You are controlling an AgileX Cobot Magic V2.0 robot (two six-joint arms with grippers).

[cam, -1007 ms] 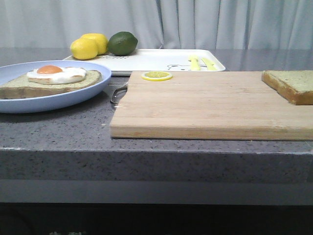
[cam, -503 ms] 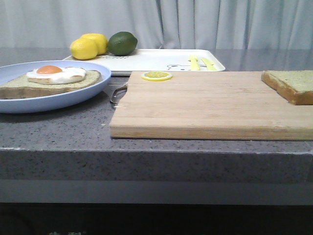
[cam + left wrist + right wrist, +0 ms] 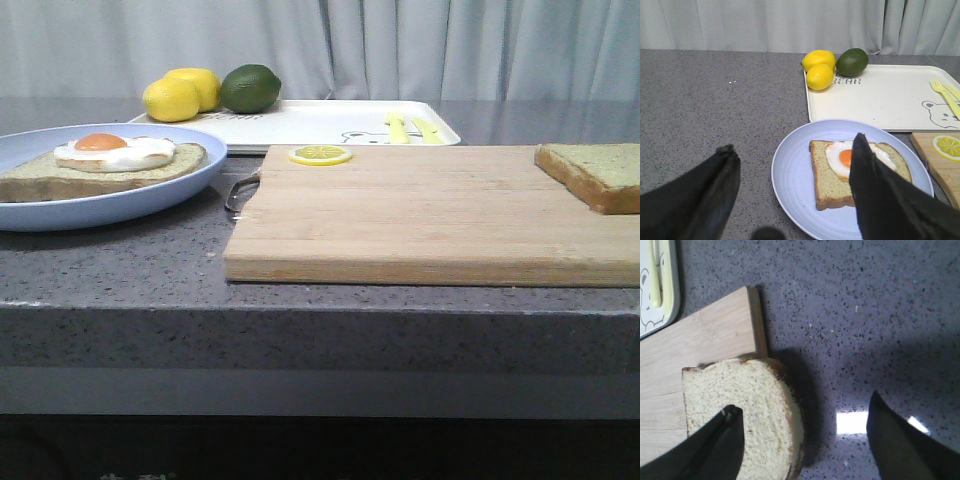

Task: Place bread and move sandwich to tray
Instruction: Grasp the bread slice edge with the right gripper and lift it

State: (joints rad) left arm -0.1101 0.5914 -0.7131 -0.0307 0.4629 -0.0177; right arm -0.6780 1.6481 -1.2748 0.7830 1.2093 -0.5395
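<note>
The bread is a thick pale slice lying on the right end of the wooden cutting board, overhanging its edge. My right gripper hovers open above it, one finger over the slice, the other over the counter. The sandwich, egg on tan bread, sits on its pale-blue plate at the left. My left gripper is open above the plate's near edge. The white tray lies behind. Neither gripper shows in the front view.
Two lemons and an avocado sit at the tray's far left corner. Yellow cutlery lies on the tray's right side. A lemon slice rests on the board's back left corner. A grey curtain hangs behind.
</note>
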